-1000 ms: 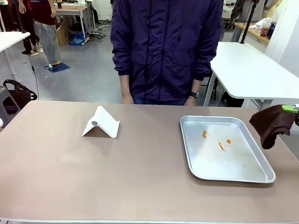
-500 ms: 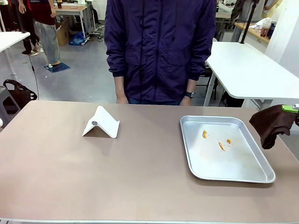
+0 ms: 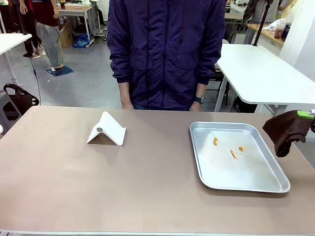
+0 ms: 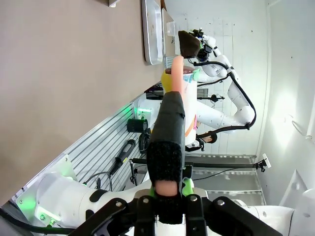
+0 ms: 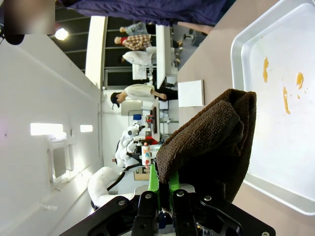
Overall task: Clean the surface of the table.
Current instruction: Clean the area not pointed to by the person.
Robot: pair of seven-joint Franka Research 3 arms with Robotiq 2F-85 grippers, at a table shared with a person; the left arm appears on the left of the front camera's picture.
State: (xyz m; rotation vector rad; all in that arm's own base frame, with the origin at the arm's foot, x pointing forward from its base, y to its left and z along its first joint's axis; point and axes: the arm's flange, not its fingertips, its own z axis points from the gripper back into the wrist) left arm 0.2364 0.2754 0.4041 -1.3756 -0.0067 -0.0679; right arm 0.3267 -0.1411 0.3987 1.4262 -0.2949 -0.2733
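Pre-wipe stage, by the look of it: with right gripper (image 3: 306,114) clenched on brown cloth (image 3: 287,132) hanging just right of the tray (image 3: 256,172) above the table (image 3: 74,187), and left gripper (image 4: 167,199) clamped on a black-sleeved tool (image 4: 167,142), lower cloth into the tray and sweep.

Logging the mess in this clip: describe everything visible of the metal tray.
The tray is a shiny silver rectangular metal pan with rounded corners and a raised rim, lying flat on the brown table at the robot's right. A few small orange smears mark its far half. Nothing else lies in it.
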